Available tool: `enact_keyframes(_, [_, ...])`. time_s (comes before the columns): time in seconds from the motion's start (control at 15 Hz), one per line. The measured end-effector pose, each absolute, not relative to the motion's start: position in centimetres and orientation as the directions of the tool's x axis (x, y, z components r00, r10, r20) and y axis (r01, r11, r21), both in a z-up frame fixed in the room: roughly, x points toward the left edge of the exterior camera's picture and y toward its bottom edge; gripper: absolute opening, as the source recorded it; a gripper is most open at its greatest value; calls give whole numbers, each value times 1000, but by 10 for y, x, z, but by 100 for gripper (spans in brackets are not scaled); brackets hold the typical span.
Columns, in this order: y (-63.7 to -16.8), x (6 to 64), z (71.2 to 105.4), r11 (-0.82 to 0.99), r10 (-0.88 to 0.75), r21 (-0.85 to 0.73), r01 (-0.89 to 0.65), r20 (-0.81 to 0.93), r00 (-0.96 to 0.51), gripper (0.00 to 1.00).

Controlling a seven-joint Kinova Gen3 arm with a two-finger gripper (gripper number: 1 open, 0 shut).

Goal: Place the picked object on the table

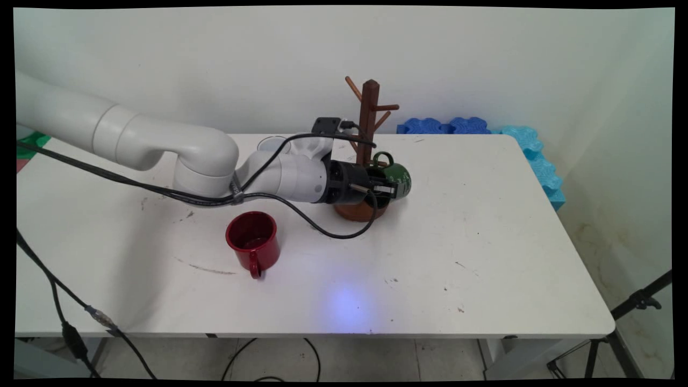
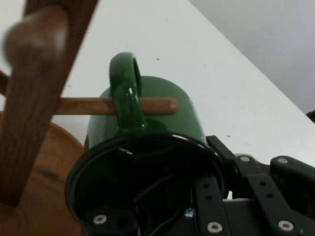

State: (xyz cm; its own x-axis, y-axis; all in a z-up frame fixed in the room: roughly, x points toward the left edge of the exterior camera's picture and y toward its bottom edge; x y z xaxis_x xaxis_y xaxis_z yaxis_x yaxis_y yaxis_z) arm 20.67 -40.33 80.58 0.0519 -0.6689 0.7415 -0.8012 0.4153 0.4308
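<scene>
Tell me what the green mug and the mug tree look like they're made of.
Green mug: probably enamelled metal; glossy, with bright highlights on the handle and a thin dark rim. Mug tree: brown wood, smooth finish, with visible grain on post and pegs.

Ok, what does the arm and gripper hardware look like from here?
White rounded arm links with smooth joints, ending in a black two-finger gripper with a screw-studded linkage. Black cables run along the arm and loop beneath the wrist; a small black box sits on it.

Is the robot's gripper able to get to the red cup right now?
Probably not yet: the gripper is shut on the green mug, whose handle hangs on the wooden rack's peg. The red cup stands unblocked nearby.
</scene>
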Motion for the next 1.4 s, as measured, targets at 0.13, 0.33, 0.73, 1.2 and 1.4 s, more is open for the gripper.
enact_keyframes(0.13, [-397, 206, 814, 428, -669, 439, -790, 742, 50, 0])
enact_keyframes(0.33, [-384, 206, 828, 446, -670, 453, -772, 741, 47, 0])
enact_keyframes(0.73, [-357, 215, 855, 487, -672, 471, -736, 740, 28, 0])
enact_keyframes(1.2, [-328, 228, 890, 610, -625, 411, -677, 775, -93, 0])
enact_keyframes(1.4, [-325, 236, 887, 631, -615, 371, -682, 774, -148, 0])
